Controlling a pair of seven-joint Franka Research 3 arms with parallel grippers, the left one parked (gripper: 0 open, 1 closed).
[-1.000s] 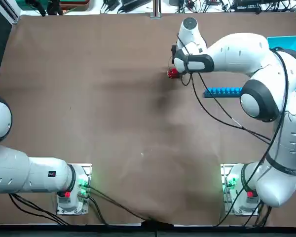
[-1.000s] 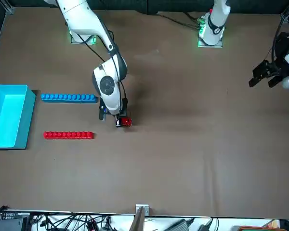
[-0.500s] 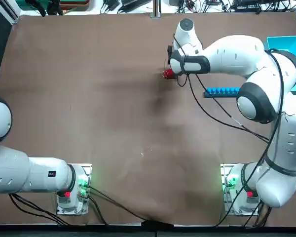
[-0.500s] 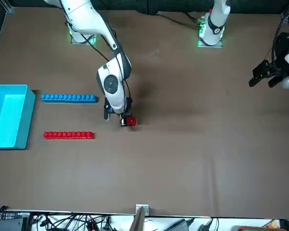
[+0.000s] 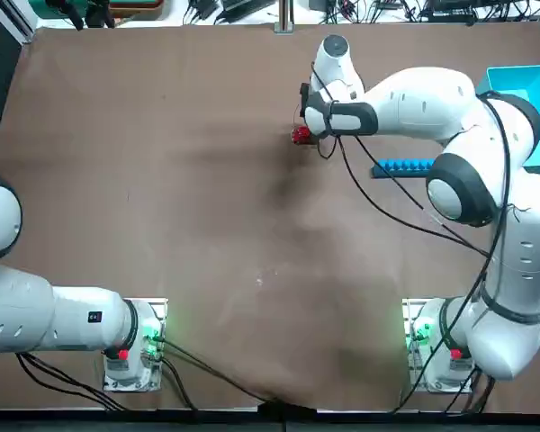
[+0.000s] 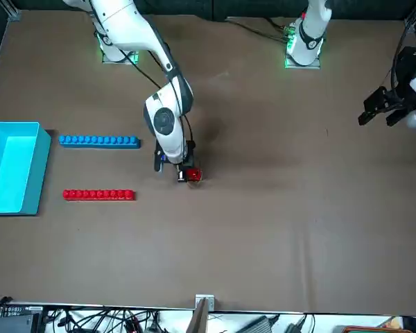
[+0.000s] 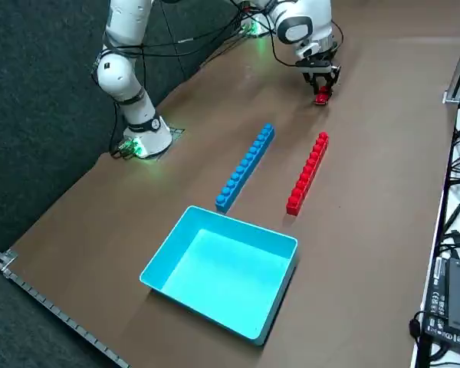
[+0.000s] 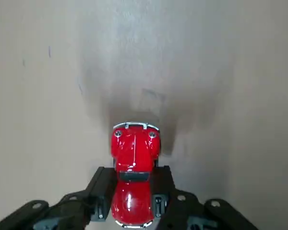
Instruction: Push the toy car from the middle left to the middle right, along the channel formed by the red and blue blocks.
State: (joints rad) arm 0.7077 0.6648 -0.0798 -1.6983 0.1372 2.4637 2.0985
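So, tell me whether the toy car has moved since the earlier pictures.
Yes: in the front view, the toy car, between the right gripper's fingers, has shifted away from the red bar.

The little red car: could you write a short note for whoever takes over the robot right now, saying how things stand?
Right gripper: out past the bars' left ends, shut on the toy car, one finger on each side. Whether the car touches the table, I cannot tell.
Bars: blue bar and red bar lie parallel, with the channel between them; the blue one is nearer the robot. The light-blue bin stands past their right ends.
Done: car in the grip, left of the channel.
Left: push it rightward between the bars to the middle right.
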